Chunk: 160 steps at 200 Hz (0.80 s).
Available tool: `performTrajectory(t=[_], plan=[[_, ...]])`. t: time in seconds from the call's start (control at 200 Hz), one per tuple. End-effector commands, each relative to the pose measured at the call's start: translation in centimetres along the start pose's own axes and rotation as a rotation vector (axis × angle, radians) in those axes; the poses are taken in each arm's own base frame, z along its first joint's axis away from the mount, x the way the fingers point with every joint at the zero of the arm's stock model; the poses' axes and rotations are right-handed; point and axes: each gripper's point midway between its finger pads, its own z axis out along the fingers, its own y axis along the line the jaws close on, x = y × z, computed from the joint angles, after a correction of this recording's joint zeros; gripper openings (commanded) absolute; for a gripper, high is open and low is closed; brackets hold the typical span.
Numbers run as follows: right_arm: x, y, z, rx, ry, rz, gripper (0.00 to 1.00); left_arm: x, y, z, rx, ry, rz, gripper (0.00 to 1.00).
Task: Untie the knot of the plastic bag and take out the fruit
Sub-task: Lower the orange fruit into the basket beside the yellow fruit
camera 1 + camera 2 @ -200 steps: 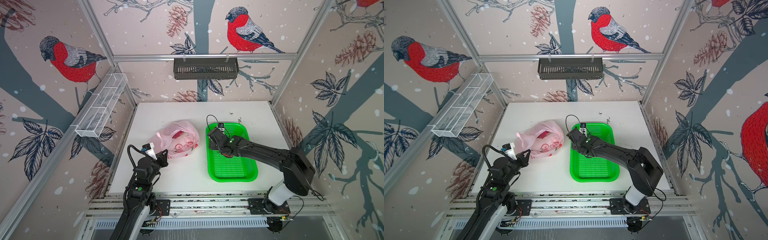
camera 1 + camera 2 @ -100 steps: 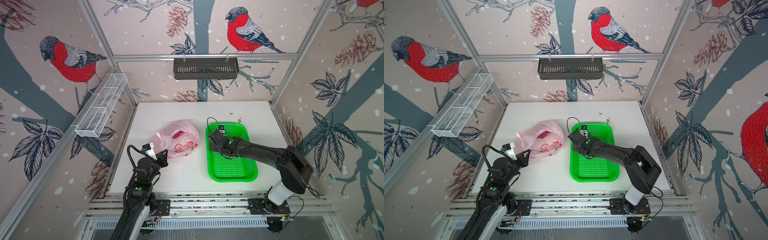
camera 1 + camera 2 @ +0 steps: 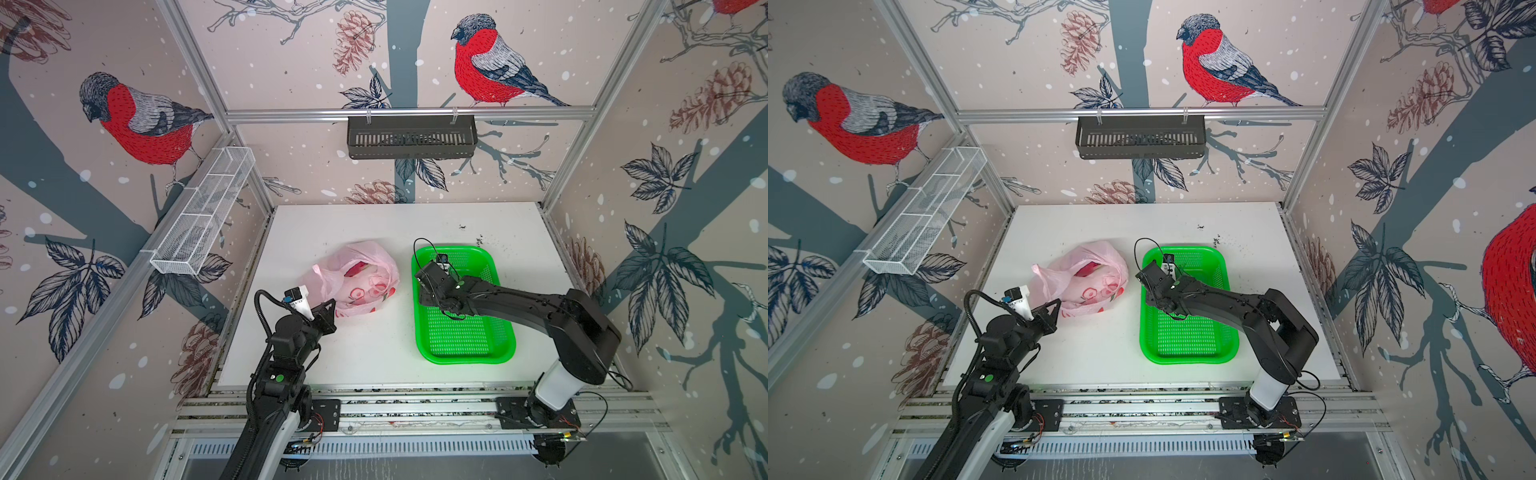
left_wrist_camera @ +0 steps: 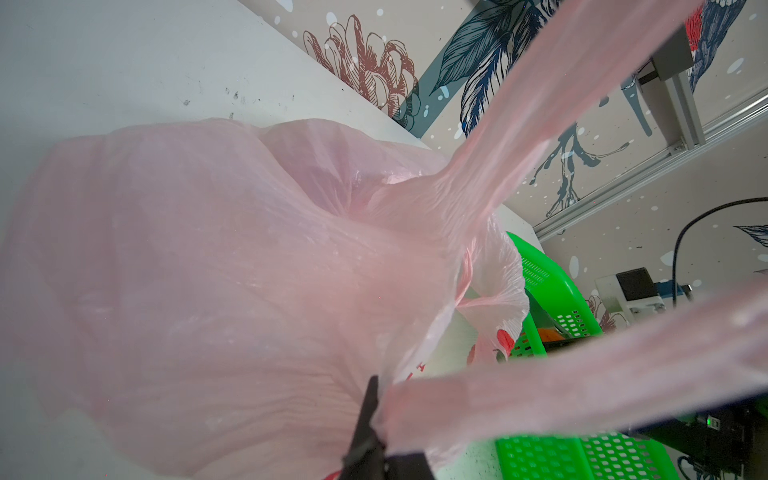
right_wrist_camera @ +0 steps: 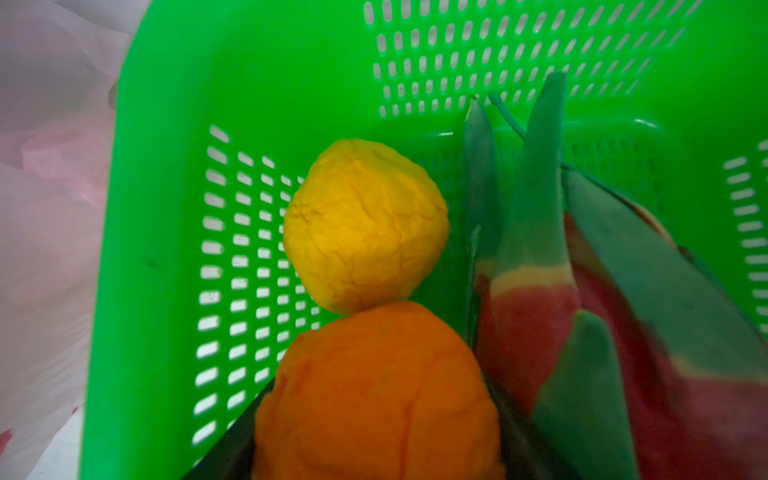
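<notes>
The pale pink plastic bag (image 3: pixel 357 286) (image 3: pixel 1088 291) lies left of centre, its mouth open, with a red fruit (image 3: pixel 357 269) showing inside. My left gripper (image 3: pixel 329 309) (image 4: pixel 376 386) is shut on one of its handle strips (image 4: pixel 582 382). A second strip (image 4: pixel 561 83) runs off apart from it. The knot is not in view. My right gripper (image 3: pixel 428 282) (image 5: pixel 378 415) hangs in the far left corner of the green basket (image 3: pixel 465 332) (image 5: pixel 166 208), its dark fingers (image 5: pixel 232 449) either side of the orange ball (image 5: pixel 374 390). A yellow ball (image 5: pixel 365 224) and a dragon fruit (image 5: pixel 582 332) lie beside it.
A black wire shelf (image 3: pixel 411 137) hangs on the rear wall and a white mesh rack (image 3: pixel 203 216) on the left wall. Aluminium posts frame the white table (image 3: pixel 374 353). The basket's near half (image 3: pixel 1187 336) holds nothing.
My right arm has come down slightly, in the basket's far left corner. The left arm and the bag have not moved.
</notes>
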Motion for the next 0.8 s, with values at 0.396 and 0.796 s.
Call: performTrajectory(t=[0.396, 0.796], plan=[[1.0, -0.5, 1.3, 0.027, 0.027, 0.01, 0.62, -0.8, -0.5, -0.1, 0.014, -0.031, 0.017, 0.0], [1.4, -0.6, 1.9, 0.038, 0.041, 0.009, 0.71, -0.8, -0.5, -0.1, 0.015, -0.032, 0.017, 0.0]])
